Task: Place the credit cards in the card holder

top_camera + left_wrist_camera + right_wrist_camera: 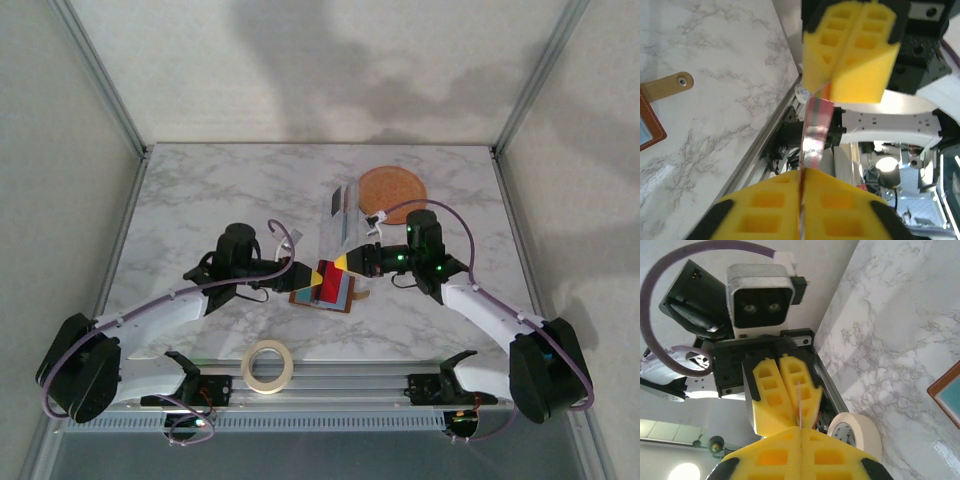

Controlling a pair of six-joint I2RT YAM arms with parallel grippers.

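Well above the table (200,200), by the open card holder (667,86), one thin reddish card (816,125) hangs edge-on. The left gripper (802,200) and right gripper (801,450) each clench one end (neither has let go). It looks unpocketed; I cannot tell whether the teal inside the holder is a seated card.
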